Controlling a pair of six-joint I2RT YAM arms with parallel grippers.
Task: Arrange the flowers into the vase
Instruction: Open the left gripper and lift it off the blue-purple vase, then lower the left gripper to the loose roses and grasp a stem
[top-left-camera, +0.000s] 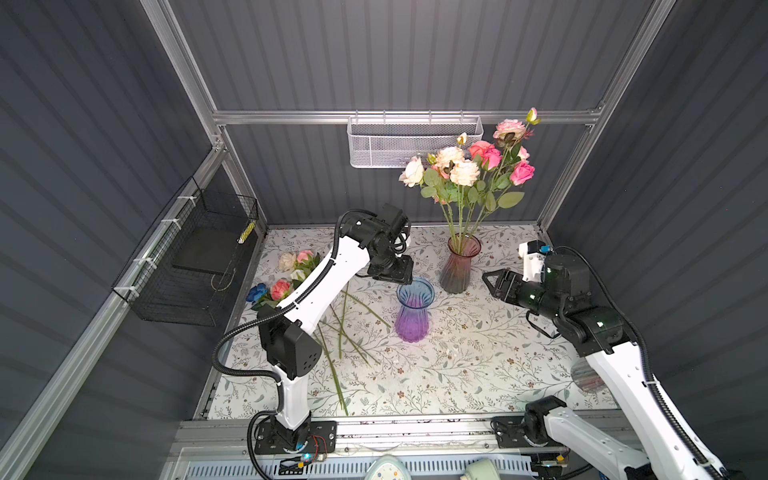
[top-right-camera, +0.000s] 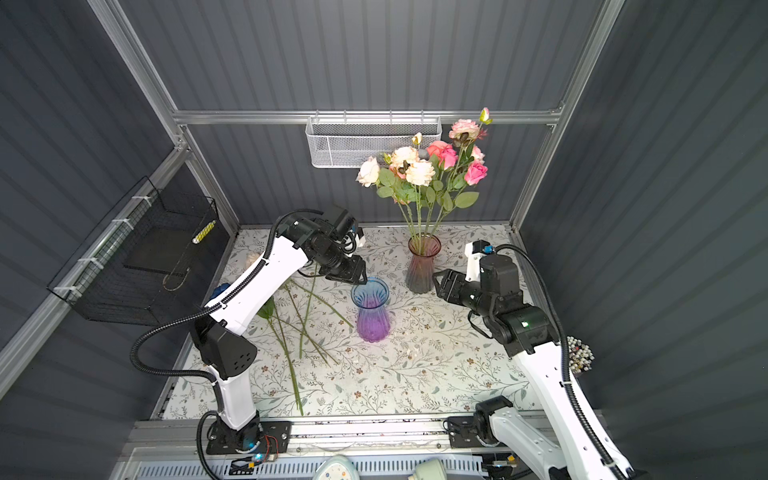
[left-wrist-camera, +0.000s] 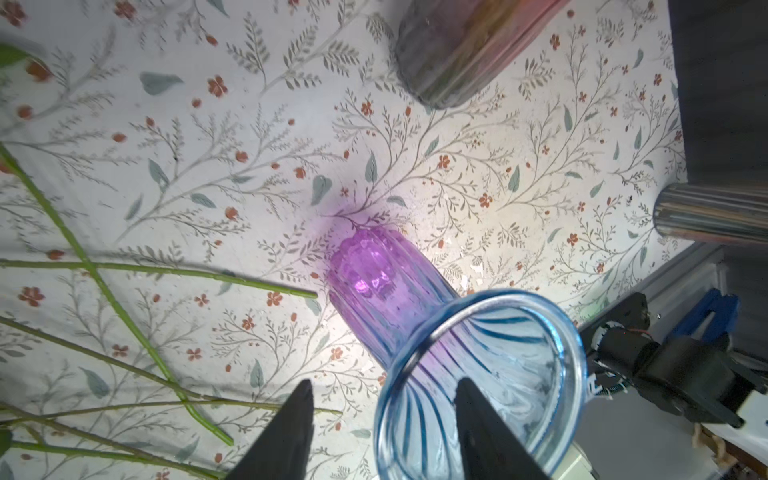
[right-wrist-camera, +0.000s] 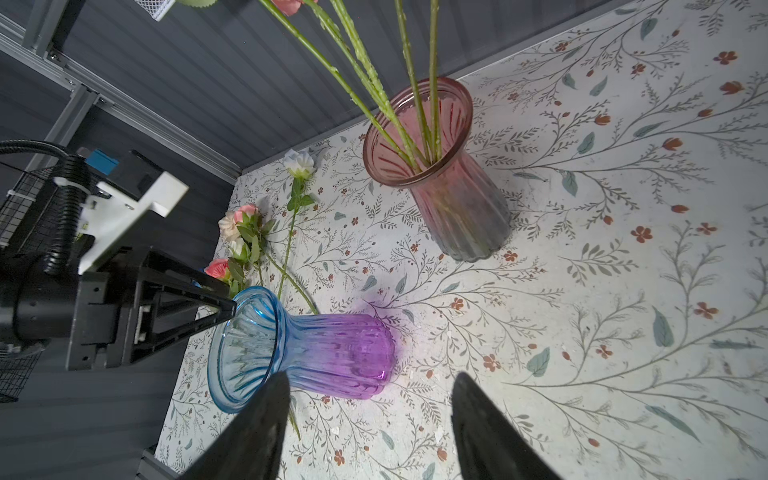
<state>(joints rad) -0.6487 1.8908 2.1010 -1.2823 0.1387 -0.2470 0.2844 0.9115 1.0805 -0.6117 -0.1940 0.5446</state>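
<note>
Hovering open-jawed, L gripper (left-wrist-camera: 385, 381) straddled the rim of the blue vase (left-wrist-camera: 374, 282) w/o pinching, R gripper (right-wrist-camera: 372, 374) gaped empty nearby, and loose roses (top-left-camera: 281, 288) lay flat beside L gripper: light, thin, springy stems, prob best nipped mid-stem.

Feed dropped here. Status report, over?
Left gripper open, fingers astride blue vase rim; right gripper open, empty. Some flowers in pink vase, others lying on table. Left arm overhangs them.

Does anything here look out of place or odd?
Yes. Several flowers lie crossed on the table, left of the empty blue vase, while the rest stand in the pink vase. The left gripper straddles the blue vase's rim, jaws open.
</note>
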